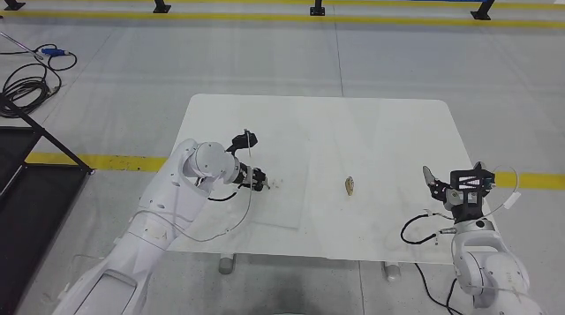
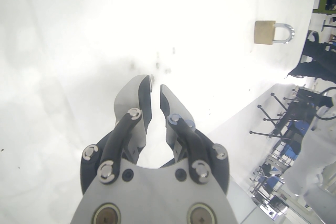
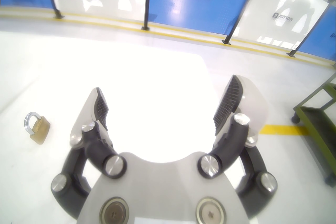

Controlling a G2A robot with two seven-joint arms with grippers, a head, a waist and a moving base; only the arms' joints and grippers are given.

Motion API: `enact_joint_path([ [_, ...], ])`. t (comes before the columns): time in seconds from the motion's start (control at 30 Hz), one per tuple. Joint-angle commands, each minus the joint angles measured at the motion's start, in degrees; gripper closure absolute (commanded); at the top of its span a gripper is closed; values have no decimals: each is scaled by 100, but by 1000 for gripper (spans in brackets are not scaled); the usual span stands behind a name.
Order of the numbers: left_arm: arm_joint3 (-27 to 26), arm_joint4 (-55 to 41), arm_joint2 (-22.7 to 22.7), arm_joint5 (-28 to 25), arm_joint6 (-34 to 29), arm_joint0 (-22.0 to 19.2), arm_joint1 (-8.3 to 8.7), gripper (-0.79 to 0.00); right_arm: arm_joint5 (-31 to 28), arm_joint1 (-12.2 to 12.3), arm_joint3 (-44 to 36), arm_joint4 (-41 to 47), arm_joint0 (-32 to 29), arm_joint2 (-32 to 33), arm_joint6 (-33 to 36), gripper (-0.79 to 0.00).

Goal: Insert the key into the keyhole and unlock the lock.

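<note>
The left end effector [image 2: 156,82] sits low, narrowly open (key lost in glare); the right end effector [image 3: 166,83] is wide open. The padlock [image 1: 350,184] lies between them on the tabletop [image 1: 380,130]. I would centre carefully on the key before closing.

Left arm [image 1: 181,200] was clad in glossy white shell segments with rounded joint housings; a thin cable looped loosely along its outer side.

Right arm [image 1: 481,266] had the same white shell, with a black cable curling beside its wrist.

Left tool [image 2: 156,87] had a brushed silver-grey base plate. It carried two brass-ringed cross-head screws and two small black socket screws. Black linkage bars were pinned by silver rivets with clips. Its fingers [image 2: 126,99] were silver outside, with black ridged pads inside.

Right tool [image 3: 166,83] was of the same build, with a curved notch in the plate, polished round pivot pins and two large recessed screws. Its fingers [image 3: 252,96] had pale silver backs and black cross-hatched pads.
</note>
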Motion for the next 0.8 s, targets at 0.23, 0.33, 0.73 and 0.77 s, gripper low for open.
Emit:
enact_joint_path([
  [0.23, 122, -3, 85, -27, 86, -48, 2, -71, 0, 0, 0, 0, 0, 0, 0, -785],
  [0.33, 156, -21, 131, -29, 108, -79, -5, -52, 0, 0, 0, 0, 0, 0, 0, -785],
  [0.73, 48, -28, 209, 35, -2, -198, 5, 0, 0, 0, 0, 0, 0, 0, 0, -785],
  [0.77, -14, -16, 195, 61, -31, -193, 13, 0, 0, 0, 0, 0, 0, 0, 0, -785],
])
